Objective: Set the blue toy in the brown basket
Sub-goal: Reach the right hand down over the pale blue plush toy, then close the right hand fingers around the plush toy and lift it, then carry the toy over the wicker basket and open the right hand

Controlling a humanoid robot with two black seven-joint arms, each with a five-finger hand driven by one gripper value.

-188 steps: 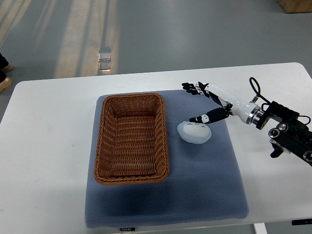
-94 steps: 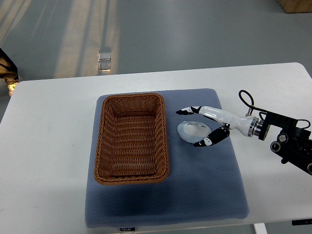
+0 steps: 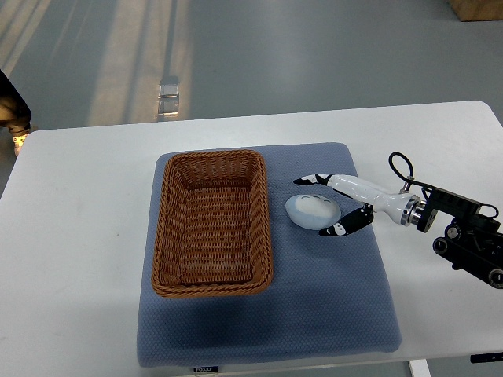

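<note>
While the brown basket is sitting empty, the right hand is bracketing the blue toy, fingers apart.

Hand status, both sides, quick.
Left: not in view.
Right hand: open, fingers spread on either side of the blue toy, not gripping it yet.

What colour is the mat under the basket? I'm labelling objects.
Blue-grey, finely textured; the mat shows clearly in the top view, beneath the brown basket.
</note>
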